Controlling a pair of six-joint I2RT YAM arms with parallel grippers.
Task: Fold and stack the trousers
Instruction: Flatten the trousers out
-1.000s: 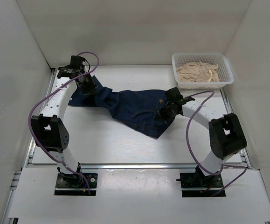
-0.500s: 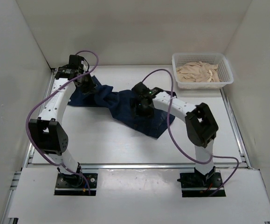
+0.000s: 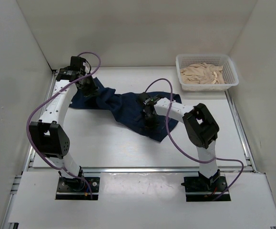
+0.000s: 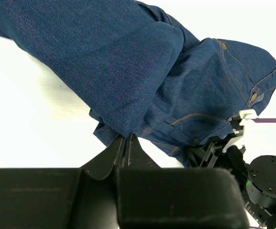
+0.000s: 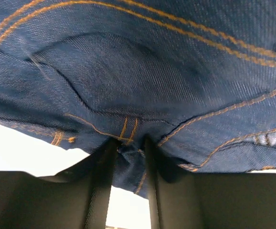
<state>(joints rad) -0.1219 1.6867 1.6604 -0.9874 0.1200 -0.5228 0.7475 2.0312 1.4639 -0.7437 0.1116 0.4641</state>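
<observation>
The dark navy trousers point(image 3: 123, 107) lie crumpled across the middle of the white table, with legs to the left and the waist part to the right. My left gripper point(image 3: 89, 88) is at their left end. In the left wrist view it point(image 4: 127, 138) is shut on a denim edge point(image 4: 128, 57). My right gripper point(image 3: 149, 118) rests on the middle of the trousers. In the right wrist view it point(image 5: 128, 152) is closing on a fold of orange-stitched denim point(image 5: 142, 71) between its fingers point(image 5: 101, 162).
A white mesh basket point(image 3: 229, 81) holding beige cloth point(image 3: 202, 74) stands at the back right corner. White walls enclose the table on the left, back and right. Purple cables loop off both arms; the right one point(image 3: 168, 138) hangs over the trousers' near edge.
My right gripper has shifted a little and come down onto the trousers' middle. The left gripper has hardly moved.
</observation>
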